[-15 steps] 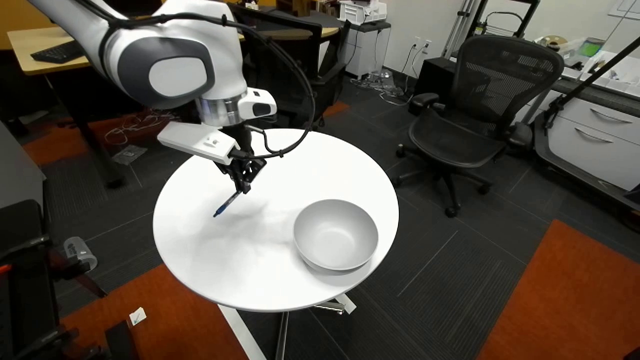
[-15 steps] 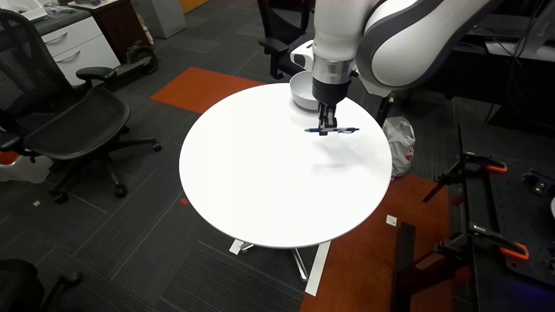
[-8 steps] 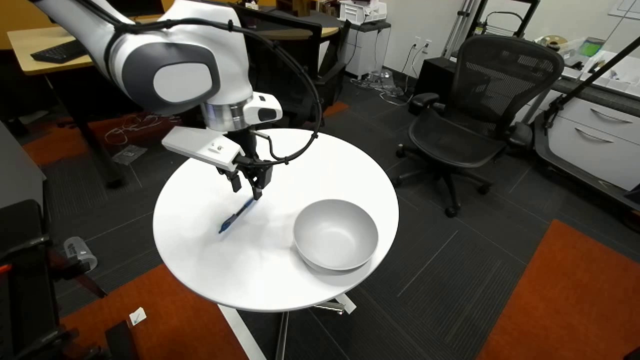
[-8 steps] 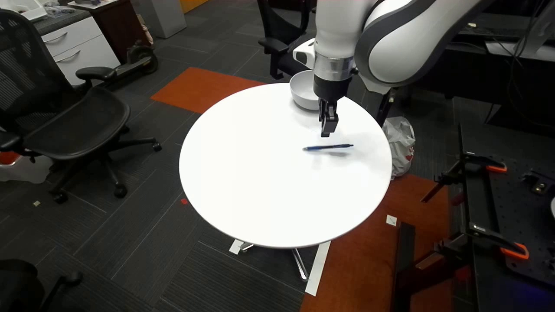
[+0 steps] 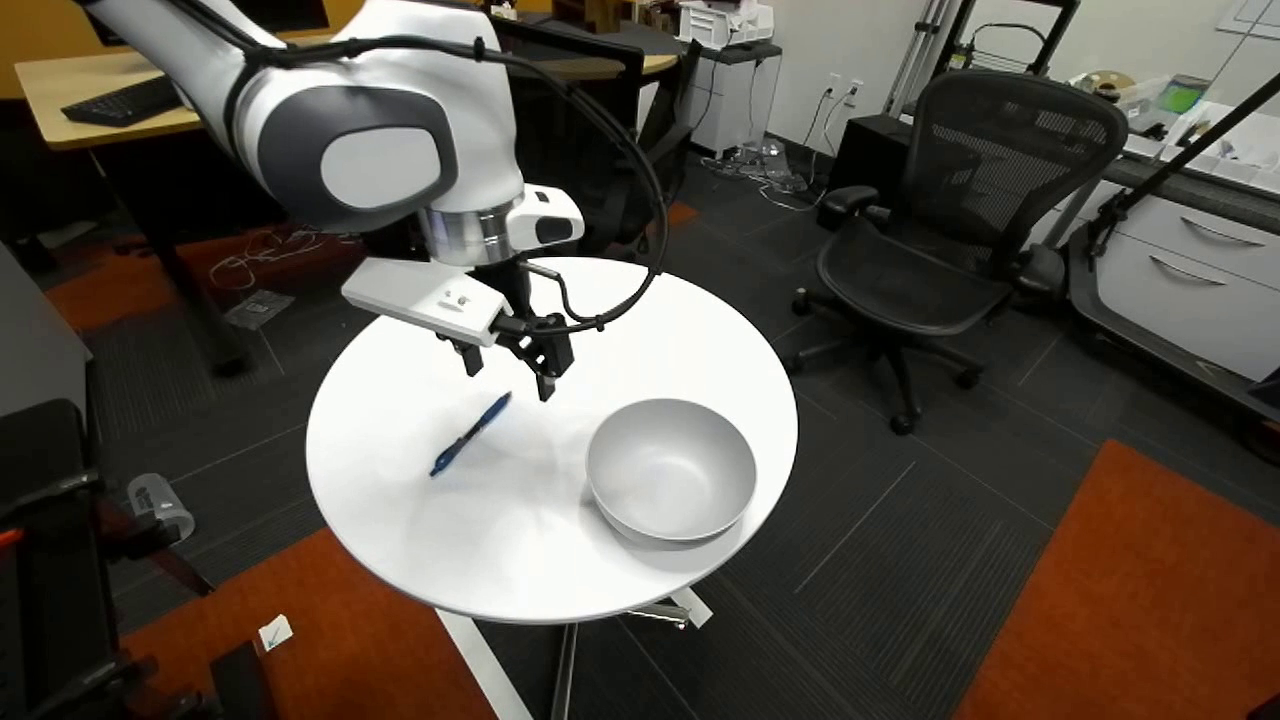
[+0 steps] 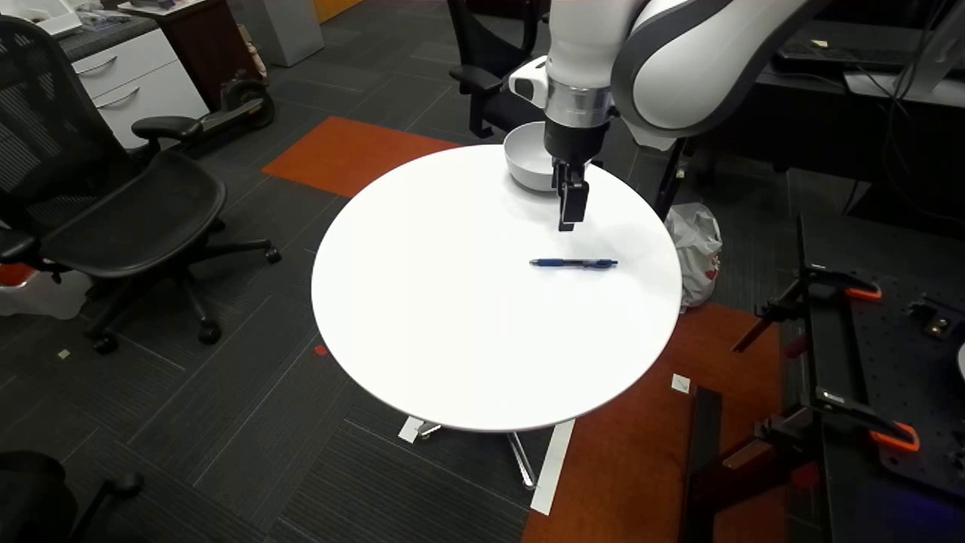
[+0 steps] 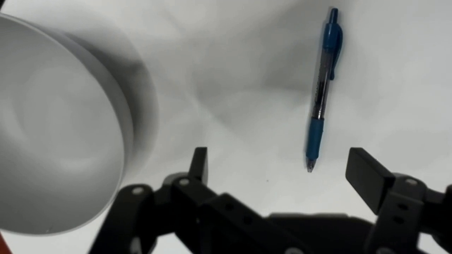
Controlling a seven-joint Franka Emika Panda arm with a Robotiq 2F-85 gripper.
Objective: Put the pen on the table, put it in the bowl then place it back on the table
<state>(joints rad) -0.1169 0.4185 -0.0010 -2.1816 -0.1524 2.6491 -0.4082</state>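
Since a second ago the pen [image 7: 322, 88] has gone from between my fingers [image 7: 369, 176] to the counter [image 7: 247, 155], where it lies flat, while my fingers have spread apart and shifted a little toward the bowl [image 7: 53, 116].

From left to right in the wrist view, I see the grey bowl first, upright, its hollow facing me and its left side cut off by the edge of the view. One of my fingers comes next, its knuckle covering a bit of the bowl's rim. Then comes the pen, well apart from the bowl, blue at its top and grip with a clear barrel between, its clip end at the top and its tip at the bottom. Last, on the right, is my other finger. The two stand wide apart and I have hold of nothing.

In an exterior view, a keyboard [image 5: 122, 102] lies on a wooden desk [image 5: 60, 80] at the upper left. The pen comes next, aslant on the counter; my fingers hang above the counter, apart from the pen. Farther right, the bowl stands near the counter's edge. Past it, off the counter, stand a black chair [image 5: 950, 220] and, at the far right, white drawers [image 5: 1190, 310].
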